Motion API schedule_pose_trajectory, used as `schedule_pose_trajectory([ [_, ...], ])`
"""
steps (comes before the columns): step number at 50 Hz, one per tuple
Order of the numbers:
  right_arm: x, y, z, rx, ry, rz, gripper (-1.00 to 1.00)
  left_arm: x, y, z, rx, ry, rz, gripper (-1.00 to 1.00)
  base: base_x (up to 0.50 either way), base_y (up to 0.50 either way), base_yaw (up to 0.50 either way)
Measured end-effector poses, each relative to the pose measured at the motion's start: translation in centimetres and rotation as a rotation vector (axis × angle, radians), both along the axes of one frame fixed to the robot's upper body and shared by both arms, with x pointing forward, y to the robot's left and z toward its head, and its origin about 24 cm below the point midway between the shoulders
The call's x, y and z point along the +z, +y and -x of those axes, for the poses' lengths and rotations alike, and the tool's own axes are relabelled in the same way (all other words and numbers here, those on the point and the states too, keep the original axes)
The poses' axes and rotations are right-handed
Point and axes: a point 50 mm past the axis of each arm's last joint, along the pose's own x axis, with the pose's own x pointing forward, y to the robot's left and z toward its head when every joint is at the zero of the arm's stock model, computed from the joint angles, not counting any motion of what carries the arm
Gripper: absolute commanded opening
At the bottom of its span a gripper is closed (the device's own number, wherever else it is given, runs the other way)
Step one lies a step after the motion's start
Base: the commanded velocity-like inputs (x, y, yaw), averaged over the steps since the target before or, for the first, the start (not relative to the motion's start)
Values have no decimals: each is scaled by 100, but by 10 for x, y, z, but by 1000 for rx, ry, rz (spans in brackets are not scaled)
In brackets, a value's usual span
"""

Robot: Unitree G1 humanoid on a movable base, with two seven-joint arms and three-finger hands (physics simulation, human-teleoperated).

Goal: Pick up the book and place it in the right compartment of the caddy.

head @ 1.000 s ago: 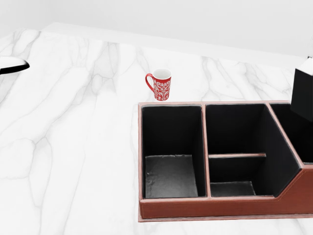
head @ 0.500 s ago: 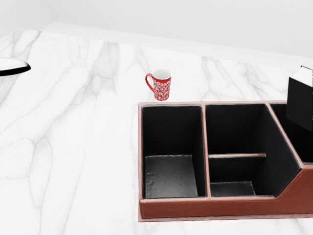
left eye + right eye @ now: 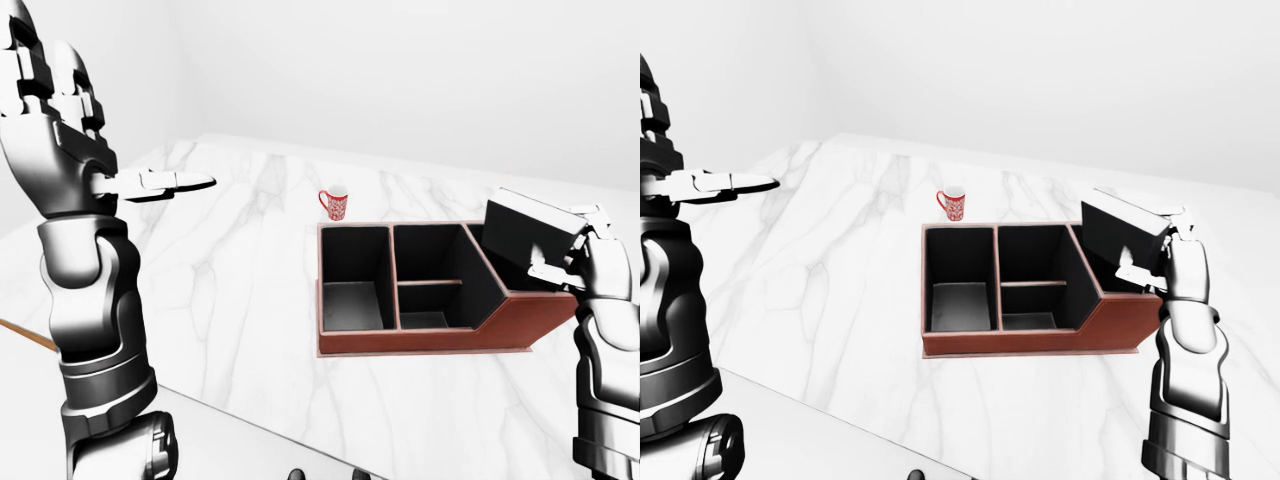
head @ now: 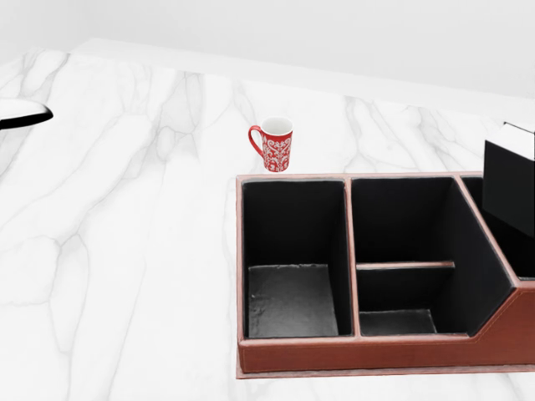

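The book (image 3: 528, 236) is pinched in your right hand (image 3: 588, 262), tilted, hanging over the caddy's (image 3: 430, 340) right compartment, its low corner dipping toward the opening. Your left hand (image 3: 65, 120) is raised far left, well apart, fingers spread. A red mug (image 4: 272, 144) stands just beyond the caddy's far-left corner on the marble table (image 4: 117, 251).

Red patterned mug (image 4: 272, 144) on marble counter (image 4: 125, 234).
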Motion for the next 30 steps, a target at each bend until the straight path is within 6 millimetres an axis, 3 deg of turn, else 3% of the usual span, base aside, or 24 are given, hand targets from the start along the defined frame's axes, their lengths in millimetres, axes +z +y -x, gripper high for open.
schedule_pose_trajectory([
  [30,-5,-6,-16,-31,39,-19,-100,1,0,0,-2,-2,-1,100,0,0,0],
])
